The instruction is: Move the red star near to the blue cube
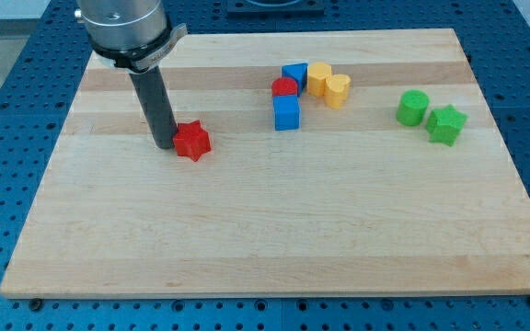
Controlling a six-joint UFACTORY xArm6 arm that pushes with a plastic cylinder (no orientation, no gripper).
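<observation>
One push line is set: tip, red star, blue cube, running left to right.

Camera view: my tip [165, 145] is seen resting on the wooden board [274, 239] against the left side of the red star [191, 141], touching it or all but touching it; no hand or jaws are fitted to the rod, so nothing is grasped and the star lies free on the board. The blue cube [286, 113] is placed to the right of the star and slightly farther away, with bare wood between them. A red cylinder [284, 88] is seen just behind the cube, a second blue block [294, 74] beyond that, and two yellow blocks [328, 85] to their right; two green blocks [431, 116] lie well apart at the right. A push rightward and a little toward the far edge is judged to be what is called for, since the star is already between tip and cube.
</observation>
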